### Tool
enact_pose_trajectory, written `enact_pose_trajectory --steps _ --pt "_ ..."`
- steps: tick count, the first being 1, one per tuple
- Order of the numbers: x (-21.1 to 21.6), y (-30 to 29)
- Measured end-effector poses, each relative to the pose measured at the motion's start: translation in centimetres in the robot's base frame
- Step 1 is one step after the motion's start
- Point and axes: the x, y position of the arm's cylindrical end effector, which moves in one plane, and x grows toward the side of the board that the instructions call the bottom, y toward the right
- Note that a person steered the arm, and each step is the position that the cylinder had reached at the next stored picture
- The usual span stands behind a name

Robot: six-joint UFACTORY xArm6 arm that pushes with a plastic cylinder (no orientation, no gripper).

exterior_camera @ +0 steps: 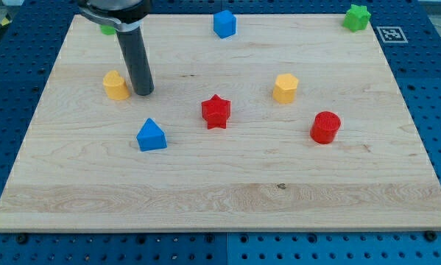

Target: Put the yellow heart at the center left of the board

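Observation:
The yellow heart (115, 85) sits on the wooden board (220, 199), in the left part and somewhat above mid-height. My tip (144, 92) rests on the board just to the right of the heart, with a narrow gap between them. The dark rod rises from the tip toward the view's top and covers most of the green block (108, 29) at the top left.
A blue triangular block (152, 135) lies below the tip. A red star (216, 111) is at the centre, a yellow hexagonal block (285, 87) and a red cylinder (325, 126) to its right. A blue block (224, 23) and a green star (357, 16) sit along the top edge.

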Motion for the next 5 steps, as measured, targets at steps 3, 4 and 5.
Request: enact_pose_trajectory --steps 3,4,5 --pt "-0.2 -4.7" --pt "-0.4 -4.8" --pt "-0.4 -5.3"
